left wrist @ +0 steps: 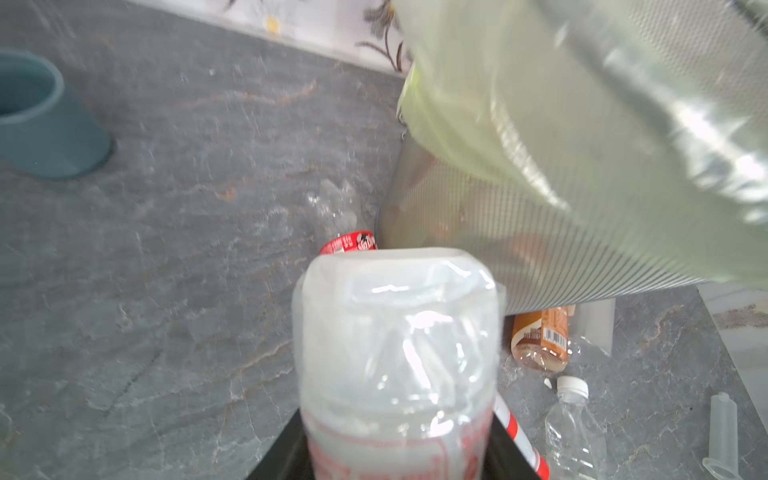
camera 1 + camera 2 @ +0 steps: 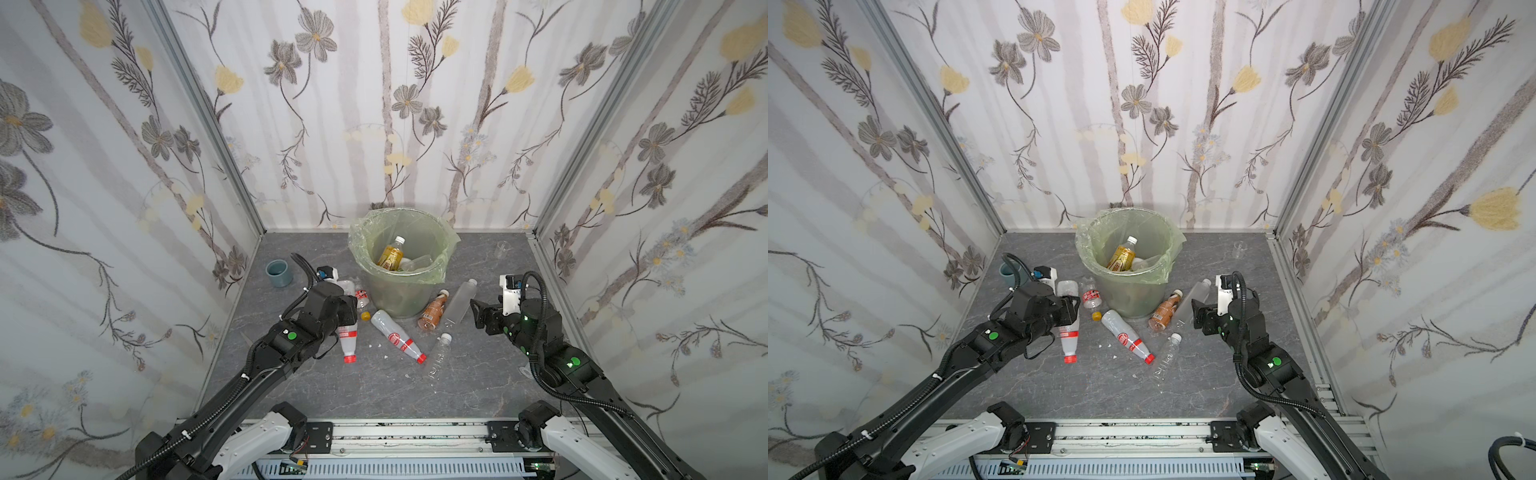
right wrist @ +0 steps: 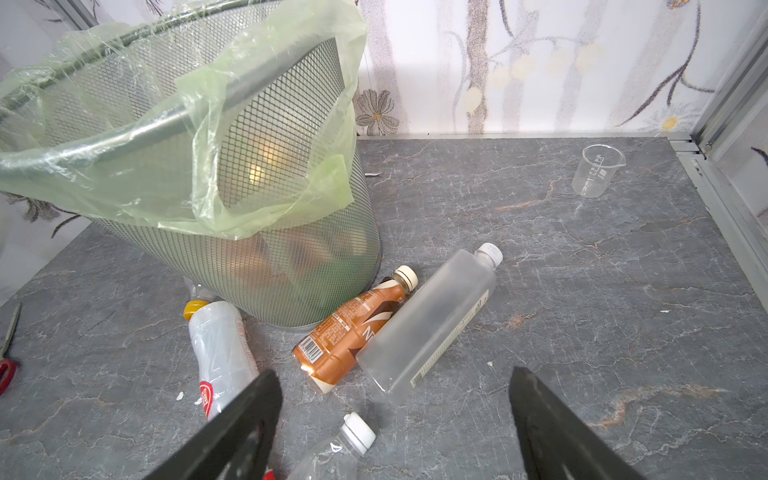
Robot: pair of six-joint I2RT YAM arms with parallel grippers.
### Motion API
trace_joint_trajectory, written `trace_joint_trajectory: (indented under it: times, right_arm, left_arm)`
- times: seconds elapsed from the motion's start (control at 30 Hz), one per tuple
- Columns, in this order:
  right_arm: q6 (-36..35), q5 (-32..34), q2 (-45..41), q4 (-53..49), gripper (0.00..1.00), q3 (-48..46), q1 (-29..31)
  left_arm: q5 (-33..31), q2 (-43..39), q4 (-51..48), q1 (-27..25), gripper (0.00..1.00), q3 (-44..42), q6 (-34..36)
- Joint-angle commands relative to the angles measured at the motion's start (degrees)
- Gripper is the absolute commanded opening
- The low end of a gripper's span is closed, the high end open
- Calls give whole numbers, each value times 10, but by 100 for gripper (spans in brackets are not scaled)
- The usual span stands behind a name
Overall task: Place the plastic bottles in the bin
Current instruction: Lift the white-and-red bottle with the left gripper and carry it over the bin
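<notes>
The left tool [image 1: 395, 440] is closed narrow on a clear red-capped bottle [image 2: 348, 343], with one jaw on each side of its red label. In the left wrist view the base of this bottle points toward the wall of the bin [image 2: 405, 297]. In both top views the bottle is on the left arm's side of the bin, with its red cap pointing away from the bin. I cannot tell if it is lifted off the surface [image 2: 332, 386].

The right tool [image 3: 392, 374] stands wide and holds nothing. It hovers on the right arm's side of the bin, over the base of a frosted bottle [image 3: 432, 320]. That bottle lies on the surface, close against a brown coffee bottle [image 3: 353, 328] whose cap is near the foot of the bin.

In front of the bin lies a second red-capped bottle [image 2: 397, 336]. Beside it, further from the bin, is a clear bottle with white cap [image 2: 439, 353]. A small crushed bottle with yellow cap [image 2: 363, 300] lies near the bin's foot. Inside the bin a yellow-labelled bottle [image 2: 390, 254] leans with its white cap up.

A blue-grey cup [image 2: 278, 272] stands well apart from the bin on the left arm's side, and a clear beaker [image 2: 501, 248] on the right arm's side.
</notes>
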Motion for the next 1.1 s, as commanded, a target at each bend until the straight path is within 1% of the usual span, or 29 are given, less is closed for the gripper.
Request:
trace_joint_trajectory:
  times: [0.0, 0.13, 0.33, 0.6, 0.77, 0.9, 1.07]
  right_arm:
    - [3, 3, 3, 4, 87, -1, -1]
    - [2, 3, 0, 3, 87, -2, 0]
    - [4, 4, -6, 0, 87, -1, -1]
    - [9, -2, -8, -1, 86, 0, -2]
    - [15, -5, -14, -1, 86, 1, -2]
    - [15, -5, -22, -8, 87, 2, -2]
    - [18, 3, -42, -25, 86, -1, -1]
  left_arm:
    - [-35, 2, -15, 2, 46, 51, 69]
    - [-44, 23, -15, 4, 46, 123, 107]
    - [-28, 74, -15, 5, 45, 228, 147]
    - [-16, 165, -8, 4, 45, 392, 189]
    - [2, 244, 6, 4, 45, 483, 207]
    - [30, 313, 15, 4, 46, 551, 231]
    - [27, 392, 24, 5, 47, 620, 239]
